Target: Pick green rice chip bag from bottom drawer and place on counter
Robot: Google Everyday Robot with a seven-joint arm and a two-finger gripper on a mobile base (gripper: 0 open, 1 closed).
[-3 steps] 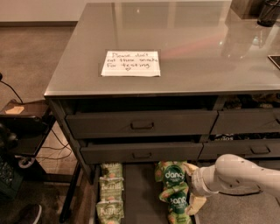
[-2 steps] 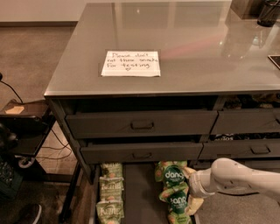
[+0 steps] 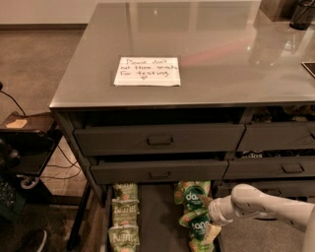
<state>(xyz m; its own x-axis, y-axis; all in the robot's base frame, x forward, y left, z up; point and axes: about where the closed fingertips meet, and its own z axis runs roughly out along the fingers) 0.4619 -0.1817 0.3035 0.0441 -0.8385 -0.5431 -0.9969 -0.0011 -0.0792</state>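
Several bright-green rice chip bags with a dark "dang" badge lie in a column at the right of the open bottom drawer (image 3: 155,216), one at the top (image 3: 192,195) and one lower (image 3: 199,228). My gripper (image 3: 209,217) reaches in from the right on a white arm and sits at the right edge of this column. Its tan fingertips (image 3: 212,233) stand apart, one above and one below the middle bags, so it is open. The glossy grey counter (image 3: 221,49) carries a white handwritten note (image 3: 147,72).
Paler green bags with white script (image 3: 125,212) lie in a column at the drawer's left. Two upper drawers with handle fronts (image 3: 160,140) stand closed above. A dark side stand with cables (image 3: 27,142) is at the left. Dark objects stand at the counter's far right corner (image 3: 301,14).
My arm has moved a little left and down, bringing the gripper closer onto the column of bright-green bags. The bags have not moved.
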